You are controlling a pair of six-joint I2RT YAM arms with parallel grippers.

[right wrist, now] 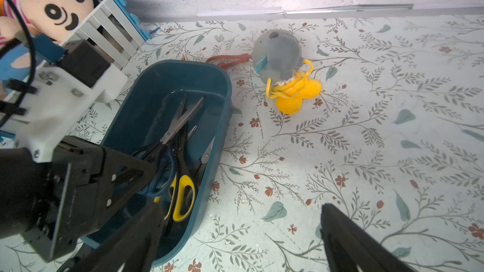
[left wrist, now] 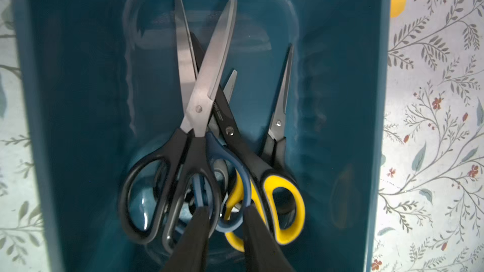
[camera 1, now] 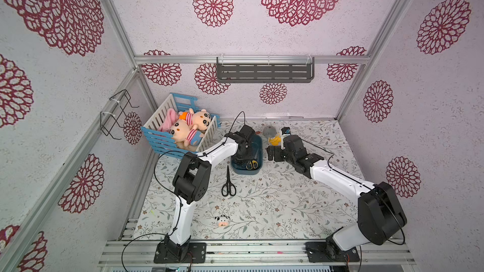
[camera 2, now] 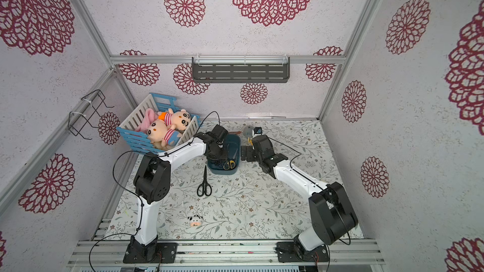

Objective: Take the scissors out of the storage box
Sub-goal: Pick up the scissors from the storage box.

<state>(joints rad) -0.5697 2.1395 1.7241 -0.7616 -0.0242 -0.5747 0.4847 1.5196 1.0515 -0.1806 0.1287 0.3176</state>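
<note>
- Far to the left of the left gripper (left wrist: 226, 208), by the back corner: a blue-and-white slatted crate (camera 1: 167, 142) with plush dolls (camera 1: 188, 126) inside.
- Left of this gripper and nearer to the arm bases, on the flowered bench (camera 1: 275, 205): a lone black pair (camera 1: 228, 183), already outside the box, blades closed, tip just beside the box's near corner. Further toward the bases, a small cow figure (camera 1: 222, 221).
- Left gripper lowered into the near end of the storage box (camera 1: 246, 171), down among the handles. Fingers (left wrist: 193, 236) only a little apart, on the two sides of the handle loop of the dark blue pair (left wrist: 235, 168). Pressing on it or only beside it: cannot tell.
- Below and ahead of this gripper, inside the box: the pile of scissors (right wrist: 178, 137), handles at the gripper end, blades toward the far end. On top, a black-handled pair (left wrist: 195, 116) with blades spread. On the side toward the right gripper (right wrist: 241, 206), the yellow-and-black pair (left wrist: 275, 187), then a small black pair (left wrist: 280, 121) close to the wall.
- Right gripper just beside the box, outside its wall, over the bench. Fingers (right wrist: 340, 231) spread wide, nothing between them.
- Beyond the right gripper, toward the back wall: a grey plush toy (right wrist: 277, 53) with yellow boots, lying on the bench.
</note>
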